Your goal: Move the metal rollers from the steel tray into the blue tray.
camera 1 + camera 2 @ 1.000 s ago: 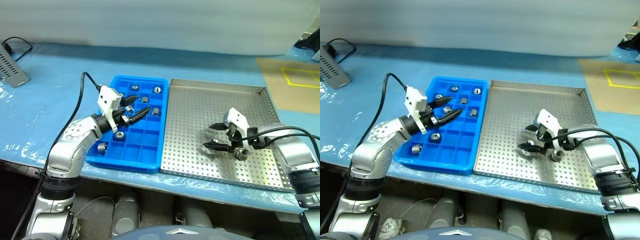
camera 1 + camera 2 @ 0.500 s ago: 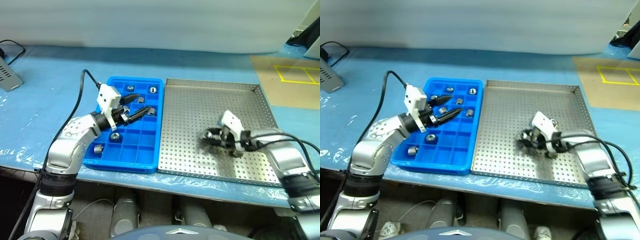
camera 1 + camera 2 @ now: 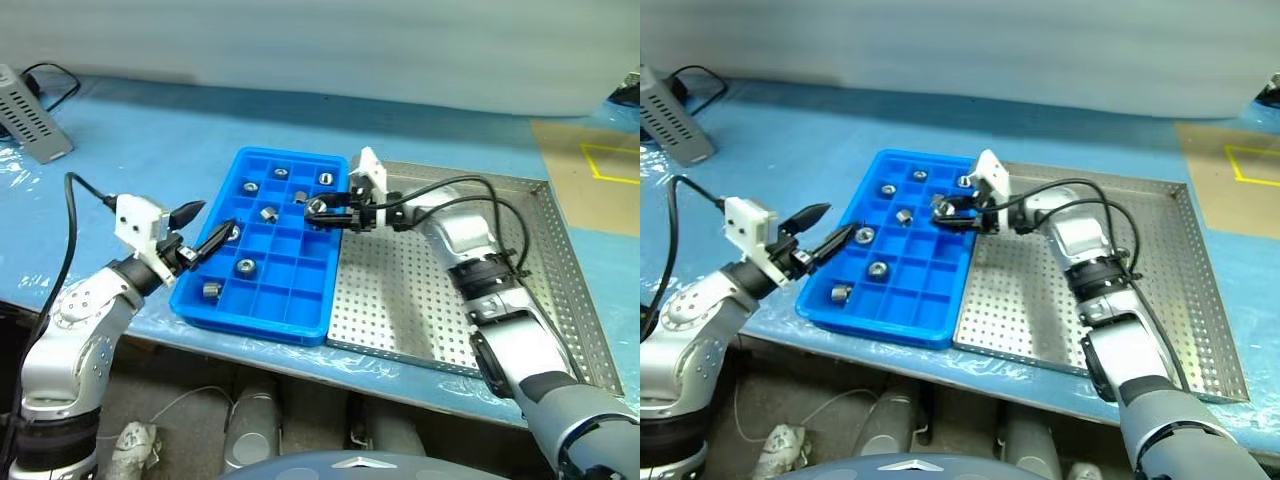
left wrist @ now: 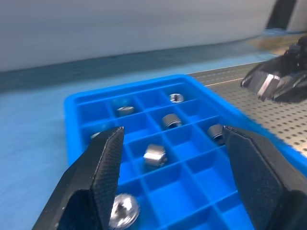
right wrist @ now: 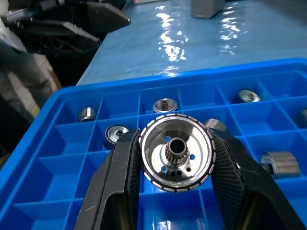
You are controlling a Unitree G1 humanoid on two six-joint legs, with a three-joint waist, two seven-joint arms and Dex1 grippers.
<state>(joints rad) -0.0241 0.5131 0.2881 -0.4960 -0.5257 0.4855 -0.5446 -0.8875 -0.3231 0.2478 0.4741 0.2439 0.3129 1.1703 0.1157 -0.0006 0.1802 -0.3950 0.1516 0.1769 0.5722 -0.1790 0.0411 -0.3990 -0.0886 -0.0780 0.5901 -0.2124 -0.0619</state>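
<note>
Gripping a shiny toothed roller (image 5: 175, 152), right tool (image 5: 175, 158).

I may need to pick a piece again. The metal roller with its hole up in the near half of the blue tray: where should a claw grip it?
Grip the metal roller by its outer round wall, one finger on each opposite side, coming straight down from above. It sits flat with its hole upward, and the compartment walls of the blue tray likely block a sideways approach.
</note>
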